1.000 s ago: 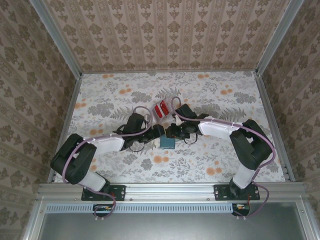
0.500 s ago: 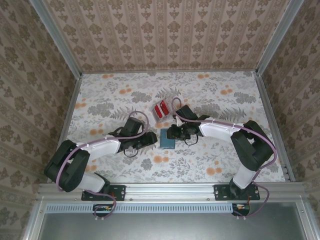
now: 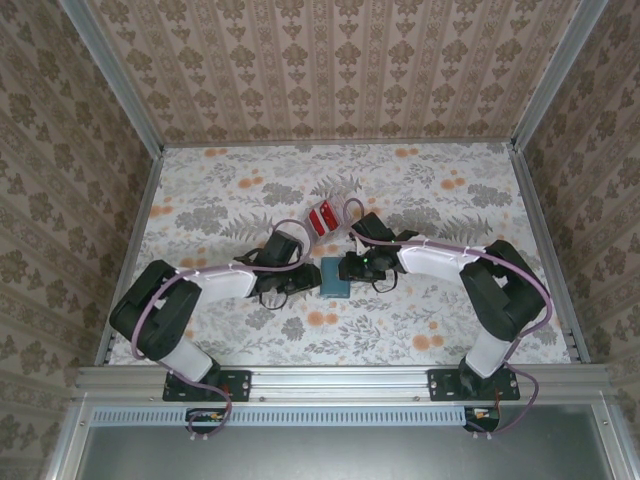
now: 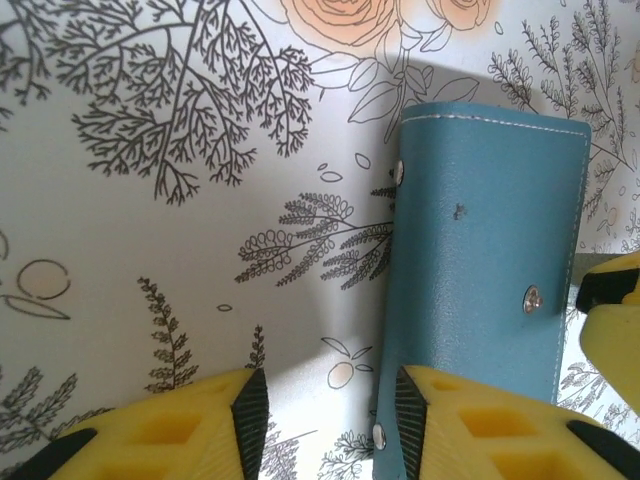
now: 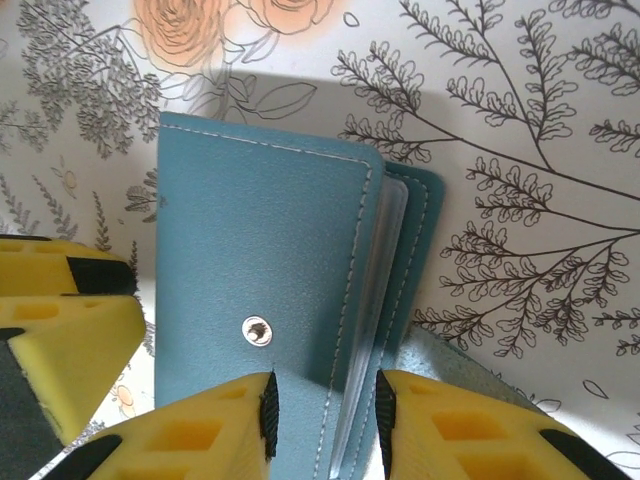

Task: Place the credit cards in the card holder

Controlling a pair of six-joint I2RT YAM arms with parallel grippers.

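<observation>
Your card holder lies folded mid-frame on the tabletop, with the credit cards just above it. The left jaws stand spread at its left edge. The right jaws straddle its right, open edge, and you cannot tell whether they pinch it.

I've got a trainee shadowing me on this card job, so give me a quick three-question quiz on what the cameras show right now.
1. True or false: the credit cards are already inside the card holder.
2. The card holder lies: A) spread fully open; B) folded, with its cover slightly ajar; C) standing on edge.
3. Which gripper's fingers flank the ajar edge?
Key: 1 false, they lie on the table beyond it. 2 B. 3 the right gripper.
</observation>
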